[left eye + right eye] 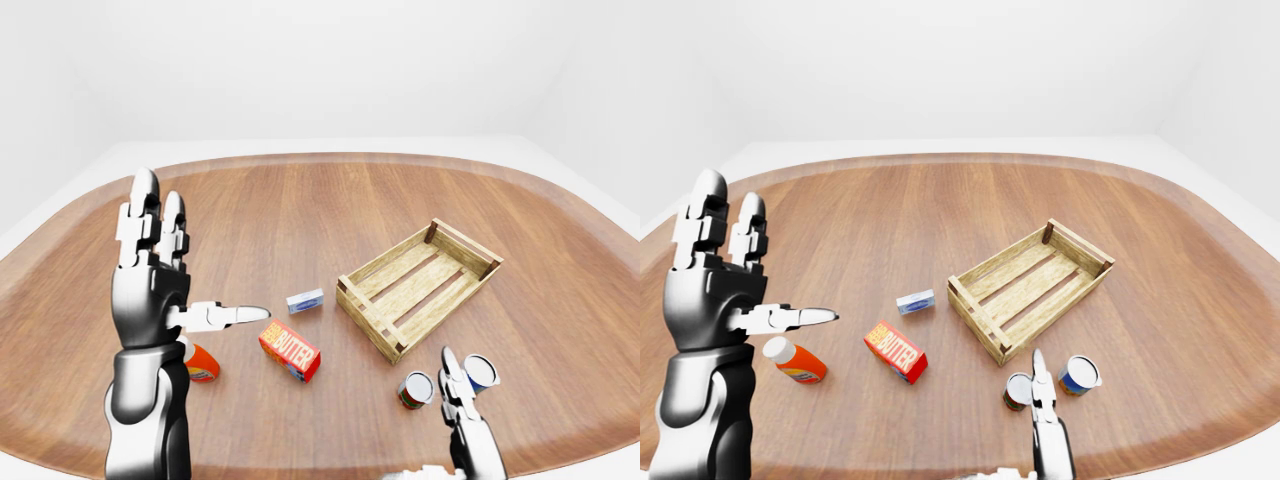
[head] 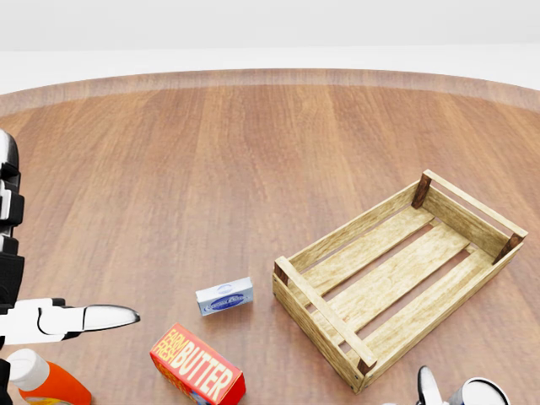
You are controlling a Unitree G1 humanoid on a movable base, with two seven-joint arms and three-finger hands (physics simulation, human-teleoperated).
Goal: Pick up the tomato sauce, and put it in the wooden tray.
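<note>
Reaching for the tomato sauce (image 1: 415, 389) is, by my judgement, the step in hand; nothing has been grasped.

Positions: I take the tomato sauce to be the can with the red and green label. It stands on the worktop (image 1: 300, 210) near the bottom of the left-eye view, just below the near corner of the wooden tray (image 1: 385, 258) and outside it. A blue can (image 1: 481, 371) stands close on its right.

Hands: the right hand (image 1: 460, 415) rises from the bottom edge between the two cans, its fingers straight, pointing up and closed on nothing. I cannot tell whether it touches either can. The left hand (image 1: 150, 290) is held high at the left, fingers spread open and empty, thumb pointing right.

Others: a butter box (image 1: 290, 350) and a small blue box (image 1: 305, 300) lie left of the tray; an orange bottle (image 1: 798, 361) lies further left.

Technique note: bring the right hand in from the can's right side, and keep the fingers spread until the can sits between them. The blue can is close, so approach through the gap without nudging it. Close around mid-height.

Orientation: the can appears upright, round top facing up, long axis vertical. Keeping it vertical should let it clear the tray wall and set down flat on the slats.
</note>
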